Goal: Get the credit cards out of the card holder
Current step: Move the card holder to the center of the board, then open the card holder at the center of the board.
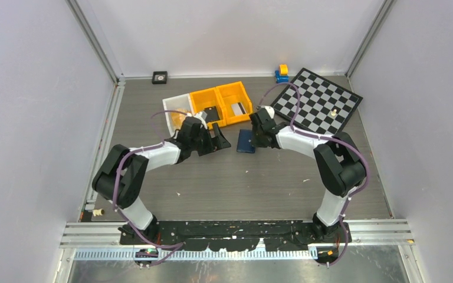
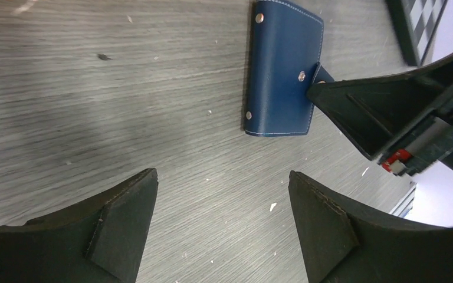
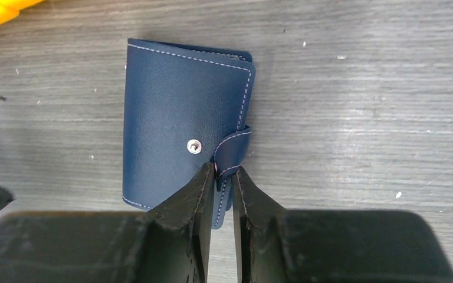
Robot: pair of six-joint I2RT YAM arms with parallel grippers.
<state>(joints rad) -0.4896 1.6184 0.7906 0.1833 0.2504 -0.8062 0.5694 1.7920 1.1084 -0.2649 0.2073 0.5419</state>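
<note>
Trying to read this one left to right, anyone agree? The left gripper (image 2: 223,177) hangs wide open over the bare table (image 1: 230,177), holding nothing and touching nothing. The card holder (image 2: 283,76) sits off to its right, near but apart, folded flat on the wood.
(benchrat)

Yep, agree. In the top view it lies between the two claws, long axis running away from the arm bases. The right arm is clearly the nearer one, since the right gripper (image 3: 223,177) is already on it. Its fingers are pinched almost together on the snap tab (image 3: 234,150), which wraps round the holder's right-hand edge.
(yam_fan)

So is it unsnapped? The stud (image 3: 194,145) on the cover looks bare to me.
(benchrat)

Probably undone, but I can't swear to it. No credit cards are showing at the holder yet. My guess is the tab gets pulled up and over to swing the cover open. The left claw would need to come right and pin the other half, or the whole thing just slides.
(yam_fan)
</note>
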